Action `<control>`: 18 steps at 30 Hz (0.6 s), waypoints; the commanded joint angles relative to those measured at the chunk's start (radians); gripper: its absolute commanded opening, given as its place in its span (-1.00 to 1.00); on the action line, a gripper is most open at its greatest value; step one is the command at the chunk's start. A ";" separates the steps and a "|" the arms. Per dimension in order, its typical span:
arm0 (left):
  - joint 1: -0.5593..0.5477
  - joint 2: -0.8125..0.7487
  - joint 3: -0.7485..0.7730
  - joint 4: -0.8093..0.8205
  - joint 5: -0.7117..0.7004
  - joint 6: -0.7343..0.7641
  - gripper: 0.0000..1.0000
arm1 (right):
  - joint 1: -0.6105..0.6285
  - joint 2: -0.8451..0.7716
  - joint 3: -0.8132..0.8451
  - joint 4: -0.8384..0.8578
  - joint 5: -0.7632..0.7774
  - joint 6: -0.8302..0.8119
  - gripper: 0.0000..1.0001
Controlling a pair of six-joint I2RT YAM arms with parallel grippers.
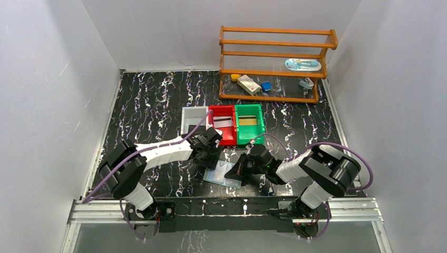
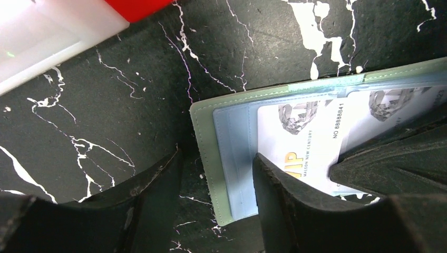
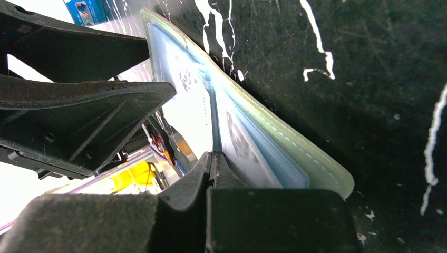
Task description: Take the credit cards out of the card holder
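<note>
The grey-green card holder point(image 1: 224, 175) lies open on the black table between my grippers. In the left wrist view its green edge point(image 2: 203, 142) frames bluish pockets and a pale printed VIP card point(image 2: 311, 137). My left gripper point(image 1: 211, 157) is open point(image 2: 217, 158) and straddles the holder's end, with one finger point(image 2: 295, 205) over the holder and the other over bare table. My right gripper point(image 1: 238, 169) is shut point(image 3: 213, 155) on a thin pale card edge at the holder point(image 3: 295, 153). A silver-grey card point(image 1: 223, 123) lies in the red bin and a gold card point(image 1: 251, 122) in the green bin.
White point(image 1: 187, 122), red point(image 1: 216, 130) and green point(image 1: 249, 138) bins stand in a row just behind the holder. A wooden shelf point(image 1: 274, 45) with small items stands at the back right. White walls close in both sides.
</note>
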 commanded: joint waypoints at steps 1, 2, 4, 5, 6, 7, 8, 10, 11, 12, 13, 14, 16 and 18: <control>-0.010 0.045 -0.023 -0.075 -0.106 -0.003 -0.04 | -0.004 -0.023 0.022 -0.021 0.006 -0.011 -0.90; -0.009 0.045 -0.028 -0.077 -0.113 -0.006 -0.05 | -0.004 -0.032 0.025 -0.032 0.007 -0.015 -0.90; -0.010 0.046 -0.038 -0.081 -0.129 -0.011 -0.07 | -0.005 -0.051 0.020 -0.035 0.011 -0.016 -0.90; -0.011 0.046 -0.041 -0.082 -0.137 -0.015 -0.08 | -0.006 -0.060 0.014 -0.033 0.013 -0.014 -0.90; -0.010 0.046 -0.041 -0.087 -0.141 -0.017 -0.08 | -0.006 -0.069 0.008 -0.032 0.017 -0.011 -0.90; -0.011 0.047 -0.041 -0.088 -0.145 -0.018 -0.09 | -0.006 -0.080 -0.003 -0.031 0.024 -0.007 -0.90; -0.012 0.049 -0.041 -0.089 -0.148 -0.019 -0.09 | -0.008 -0.090 -0.012 -0.029 0.028 -0.004 -0.90; -0.013 0.051 -0.039 -0.089 -0.151 -0.019 -0.10 | -0.012 -0.108 -0.027 -0.028 0.034 0.001 -0.90; -0.014 0.053 -0.040 -0.088 -0.152 -0.019 -0.10 | -0.013 -0.117 -0.035 -0.032 0.036 0.004 -0.90; -0.015 0.055 -0.039 -0.089 -0.152 -0.020 -0.10 | -0.014 -0.125 -0.040 -0.038 0.039 0.004 -0.90; -0.014 0.055 -0.039 -0.088 -0.152 -0.019 -0.11 | -0.014 -0.132 -0.044 -0.050 0.041 0.003 -0.90; -0.015 0.055 -0.039 -0.088 -0.151 -0.019 -0.11 | -0.014 -0.137 -0.047 -0.064 0.043 0.001 -0.90; -0.017 0.054 -0.041 -0.086 -0.149 -0.021 -0.11 | -0.015 -0.144 -0.055 -0.075 0.048 0.000 -0.89; -0.017 0.052 -0.040 -0.086 -0.143 -0.022 -0.12 | -0.015 -0.146 -0.063 -0.060 0.053 0.002 -0.86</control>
